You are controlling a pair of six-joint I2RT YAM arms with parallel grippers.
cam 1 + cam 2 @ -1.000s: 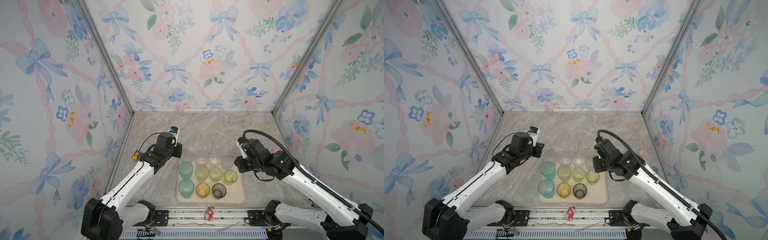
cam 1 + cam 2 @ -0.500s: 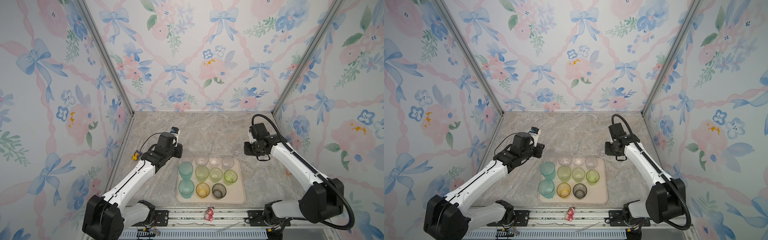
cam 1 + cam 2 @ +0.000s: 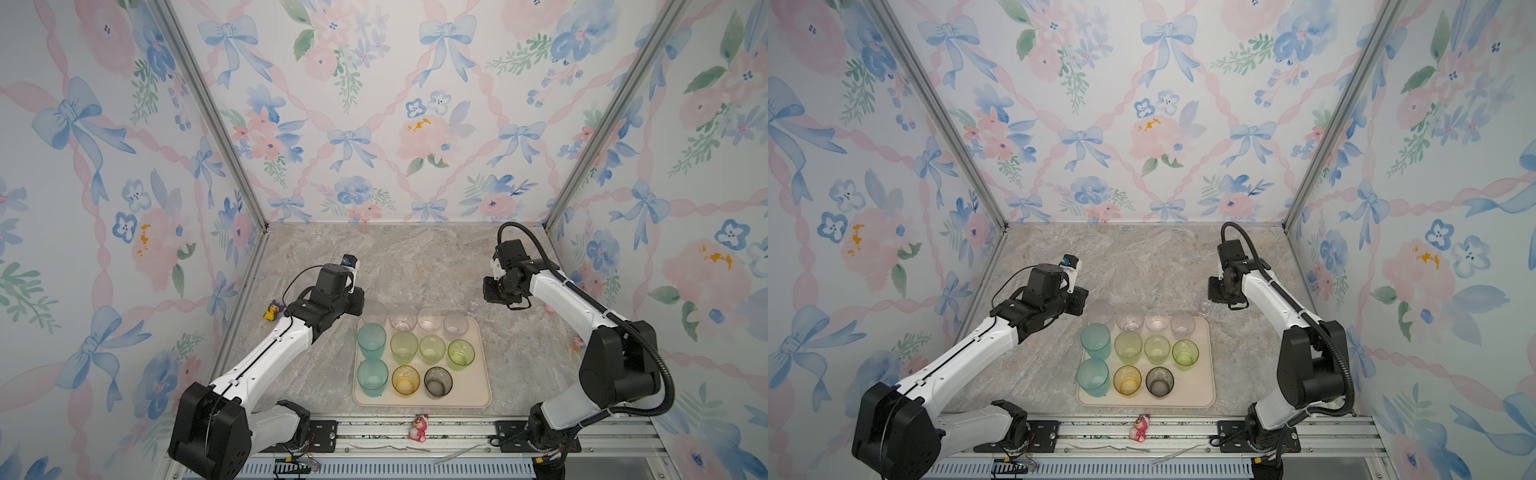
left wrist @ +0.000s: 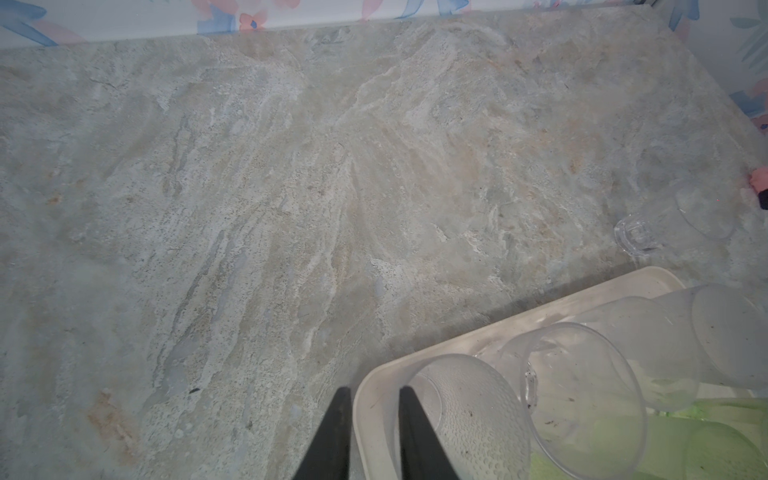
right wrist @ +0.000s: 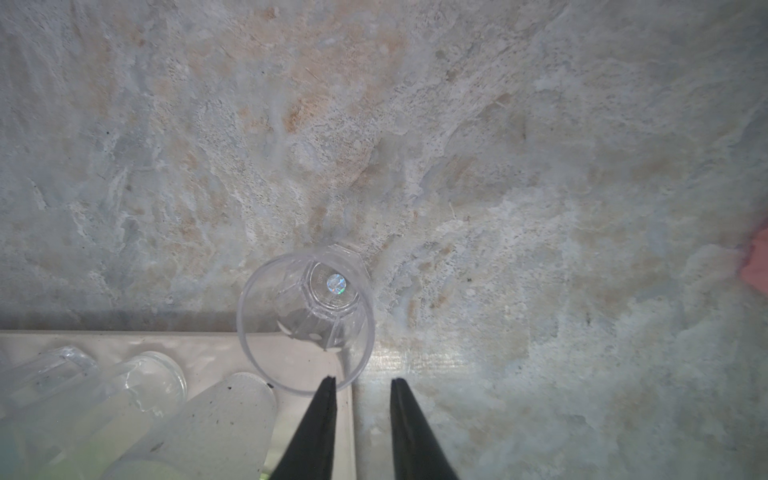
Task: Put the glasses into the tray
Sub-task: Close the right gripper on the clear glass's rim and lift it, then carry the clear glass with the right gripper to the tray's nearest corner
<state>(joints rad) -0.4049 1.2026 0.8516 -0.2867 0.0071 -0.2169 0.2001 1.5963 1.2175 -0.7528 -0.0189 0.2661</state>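
Note:
The cream tray (image 3: 469,395) holds several glasses: two teal (image 3: 371,338), pale green (image 3: 432,349), yellow (image 3: 405,379), grey (image 3: 437,381) and clear ones along its far edge (image 3: 430,320). My left gripper (image 4: 374,390) is at the tray's far left corner. It hangs part open over the rim of a dimpled frosted glass (image 4: 469,415). A clear glass (image 5: 305,320) stands upright on the stone just beyond the tray's far right corner. My right gripper (image 5: 362,379) hangs over it, open, with the near edge of the rim between its fingers.
A yellow-and-purple duck toy (image 3: 272,311) sits by the left wall behind my left arm. A pink figurine (image 3: 419,428) stands on the front rail. Small pink toys (image 3: 577,343) lie near the right wall. The back of the stone floor (image 3: 415,257) is bare.
My right arm has swung from the tray's far right corner out to the back right, over the clear glass, and its fingers have narrowed. The left arm has not moved.

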